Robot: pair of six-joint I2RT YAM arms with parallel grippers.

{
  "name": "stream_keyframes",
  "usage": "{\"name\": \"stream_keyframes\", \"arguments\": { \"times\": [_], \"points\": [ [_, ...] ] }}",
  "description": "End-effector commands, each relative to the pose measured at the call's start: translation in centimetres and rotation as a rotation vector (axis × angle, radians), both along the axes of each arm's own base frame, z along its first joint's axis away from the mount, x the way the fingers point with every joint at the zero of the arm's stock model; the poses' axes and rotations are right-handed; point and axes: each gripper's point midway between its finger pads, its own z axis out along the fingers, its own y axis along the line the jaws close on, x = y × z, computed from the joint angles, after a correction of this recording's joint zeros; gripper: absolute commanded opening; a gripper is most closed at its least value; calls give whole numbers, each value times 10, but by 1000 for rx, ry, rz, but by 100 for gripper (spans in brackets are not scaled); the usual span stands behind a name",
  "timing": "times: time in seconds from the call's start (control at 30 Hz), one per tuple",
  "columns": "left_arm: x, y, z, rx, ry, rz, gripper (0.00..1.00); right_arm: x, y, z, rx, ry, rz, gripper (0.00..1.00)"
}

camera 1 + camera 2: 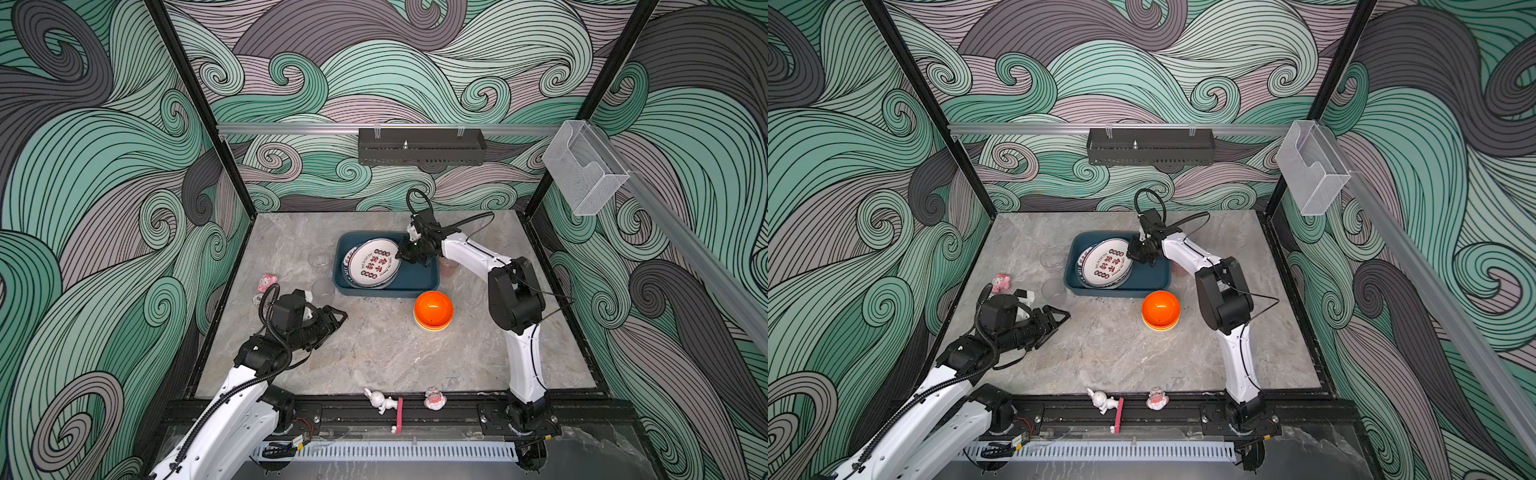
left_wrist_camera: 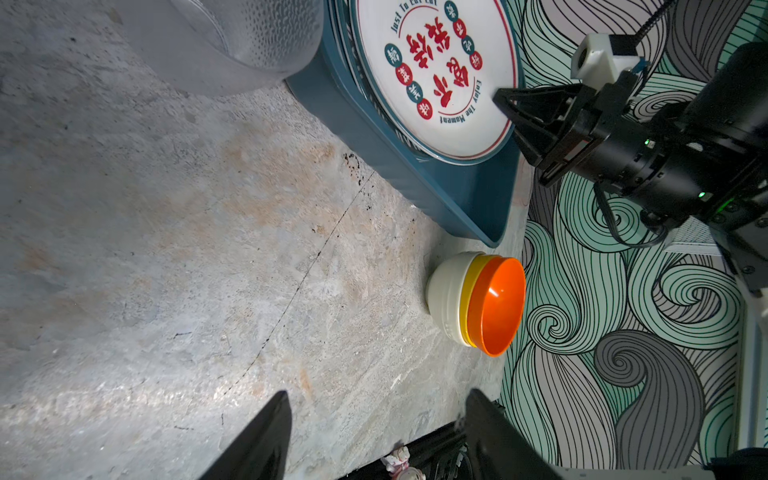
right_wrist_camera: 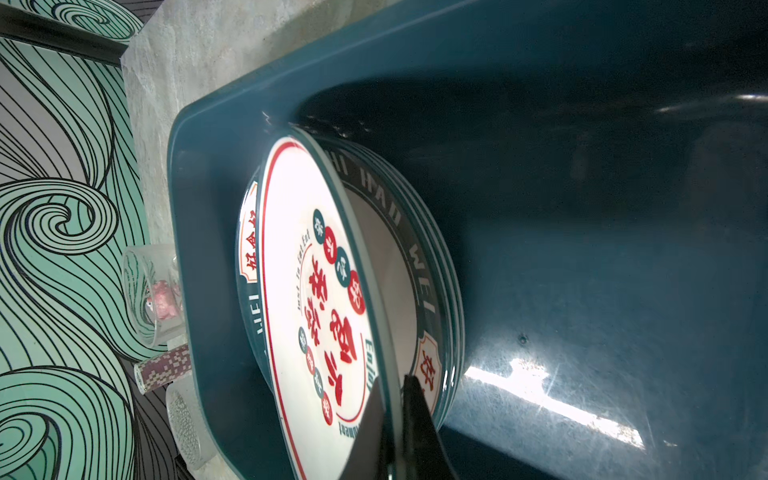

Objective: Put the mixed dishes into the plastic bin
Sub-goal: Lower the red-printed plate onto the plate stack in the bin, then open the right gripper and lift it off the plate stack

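The dark teal plastic bin sits just above centre in both top views, the right gripper reaching the tilted round white plate with red characters inside it. The right wrist view shows the fingers pinching that plate's rim, above a green-rimmed plate. The left gripper hovers lower left, fingers wide. The left wrist view shows cream and yellow bowls nested under the orange bowl.

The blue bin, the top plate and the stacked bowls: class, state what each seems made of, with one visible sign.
Blue bin: likely plastic, glossy; soft glare and rounded moulded corners. Top plate: glazed ceramic or melamine, cannot tell which; smooth white face with printed characters. Stacked bowls: probably plastic; thin rims, uniform bright colour, shiny highlight.
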Motion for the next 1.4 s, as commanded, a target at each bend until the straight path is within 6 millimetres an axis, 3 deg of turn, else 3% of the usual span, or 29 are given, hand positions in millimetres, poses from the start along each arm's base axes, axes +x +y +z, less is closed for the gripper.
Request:
{"name": "stream_keyframes", "arguments": {
  "times": [0.0,0.07,0.33,0.97,1.17,1.37],
  "points": [
    [1,2,0,7,-10,10,68,7,9,7,22,-32,4,0],
    [1,2,-1,6,-8,12,68,6,10,5,21,-28,6,0],
    [0,2,-1,5,-9,14,68,3,9,-5,8,-4,8,18],
    [0,3,-3,4,-1,23,68,-2,-3,-19,-77,9,11,21],
    [1,3,-2,6,-5,22,68,-4,-8,-7,-91,-12,13,28],
    [2,3,6,20,-14,10,69,-16,-20,22,-118,-66,25,28]
  ]
}}
